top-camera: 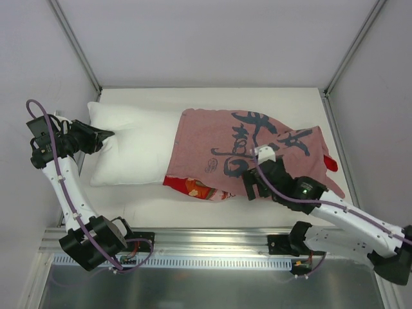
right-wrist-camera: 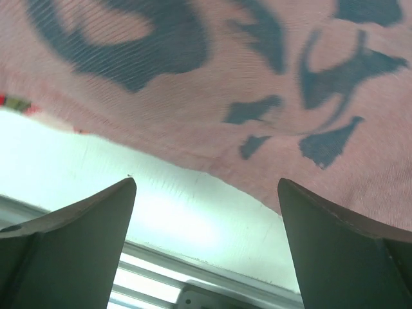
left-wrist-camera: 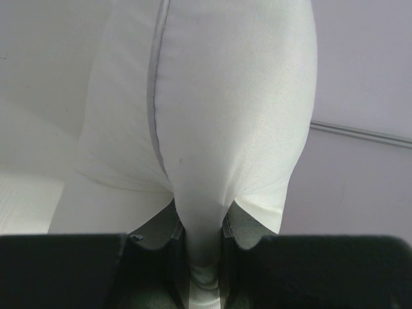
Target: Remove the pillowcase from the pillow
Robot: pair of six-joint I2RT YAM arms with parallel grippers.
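The white pillow (top-camera: 129,151) lies across the table, its left half bare and its right half inside the dusty-pink pillowcase (top-camera: 219,145) with dark-blue calligraphy. The red floral reverse (top-camera: 193,187) shows at the case's near edge. My left gripper (top-camera: 103,136) is shut on the pillow's left end; in the left wrist view a pinch of white pillow (left-wrist-camera: 225,96) runs between the jaws of the gripper (left-wrist-camera: 203,235). My right gripper (top-camera: 250,187) is open and empty over the case's near edge. In the right wrist view the gripper (right-wrist-camera: 206,187) frames the pillowcase (right-wrist-camera: 212,71) hem and bare table.
The white table (top-camera: 193,209) has a metal rail (top-camera: 212,235) along its front edge, also in the right wrist view (right-wrist-camera: 193,283). Grey walls and frame posts (top-camera: 74,42) close in the left, back and right sides.
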